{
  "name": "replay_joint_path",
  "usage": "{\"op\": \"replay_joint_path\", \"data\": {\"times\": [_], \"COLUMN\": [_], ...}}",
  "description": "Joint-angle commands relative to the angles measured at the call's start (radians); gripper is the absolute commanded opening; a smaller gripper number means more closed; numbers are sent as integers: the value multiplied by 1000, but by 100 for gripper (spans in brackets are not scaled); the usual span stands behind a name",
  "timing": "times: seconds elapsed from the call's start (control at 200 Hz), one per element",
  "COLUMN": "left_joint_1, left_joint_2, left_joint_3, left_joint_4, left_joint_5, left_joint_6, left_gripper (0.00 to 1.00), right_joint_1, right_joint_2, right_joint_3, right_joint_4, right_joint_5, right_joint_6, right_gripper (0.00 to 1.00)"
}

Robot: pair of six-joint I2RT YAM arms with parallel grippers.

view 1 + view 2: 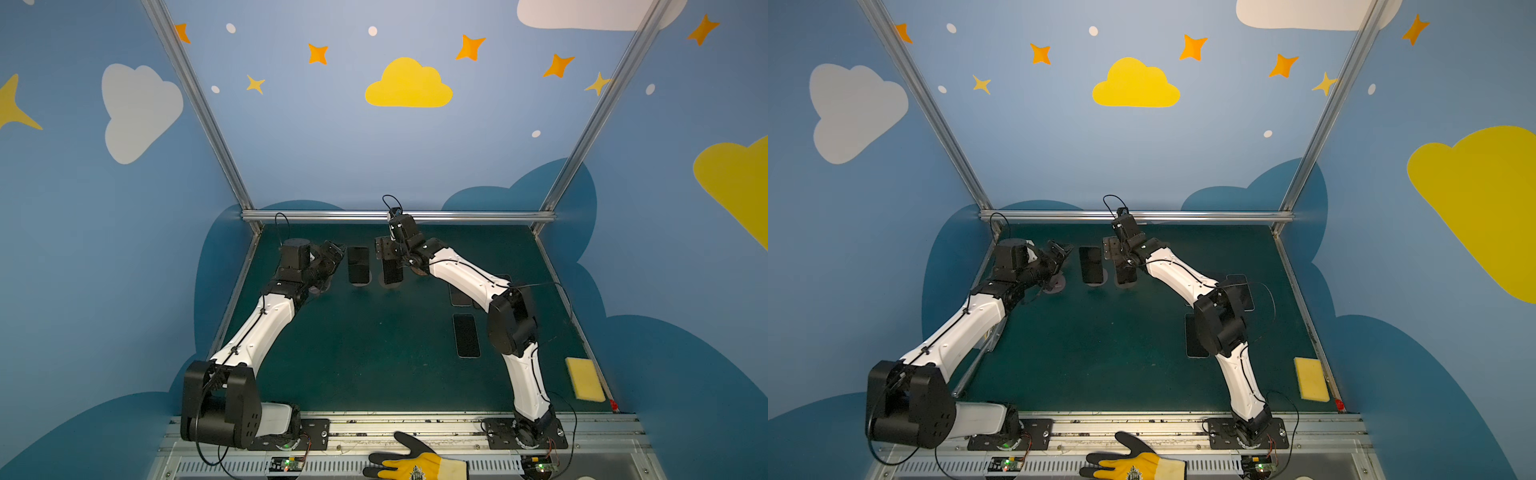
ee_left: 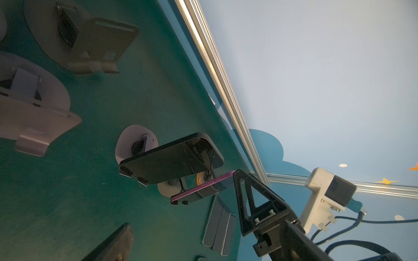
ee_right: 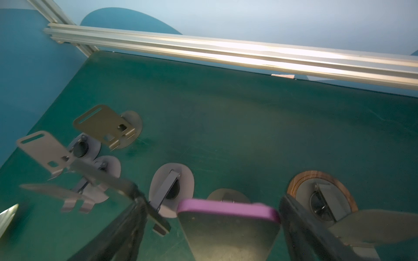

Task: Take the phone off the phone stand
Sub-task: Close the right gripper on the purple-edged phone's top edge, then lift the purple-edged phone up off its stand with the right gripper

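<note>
Left arm (image 1: 266,336) and right arm (image 1: 465,274) each combine white moulded link shells with black joint housings. A thin black cable (image 1: 239,347) runs along each shell, retained by clips. Small dark screws dot the white covers. Black base plates (image 1: 309,432) carry silver bolts. The right arm's fingers (image 2: 248,201) are black open triangular frames. Its wrist camera mount (image 2: 316,203) is white, trailing blue cables (image 2: 352,220).

We log:
- purple-edged phone (image 3: 228,228): blurred, lower part cut by the frame edge.
- flat phone (image 1: 459,298): mostly hidden under the right arm (image 1: 461,270).
- yellow glove (image 1: 419,463): cuff cut off in both top views.
- dark slab (image 2: 113,246): cropped in the left wrist view, and we cannot tell what it is.
</note>
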Motion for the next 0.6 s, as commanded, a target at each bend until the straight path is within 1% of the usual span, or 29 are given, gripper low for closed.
{"op": "replay_joint_path", "data": {"times": [0.0, 0.31, 0.431, 0.596], "left_joint_1": [-2, -2, -3, -3], "left_joint_2": [-14, -11, -12, -15], "left_joint_3": [23, 22, 21, 21], "left_joint_4": [6, 8, 8, 11], "left_joint_5": [10, 14, 11, 14], "left_joint_6": [8, 5, 5, 5], "left_gripper": [100, 100, 100, 100], "right_joint_1": [-1, -6, -7, -7], "right_joint_2": [21, 56, 63, 52], "right_joint_3": [32, 40, 36, -5], "right_joint_4": [-27, -33, -33, 20], "right_joint_5": [54, 34, 36, 19], "right_joint_6": [-10, -7, 2, 9], "right_gripper": [92, 92, 89, 84]}}
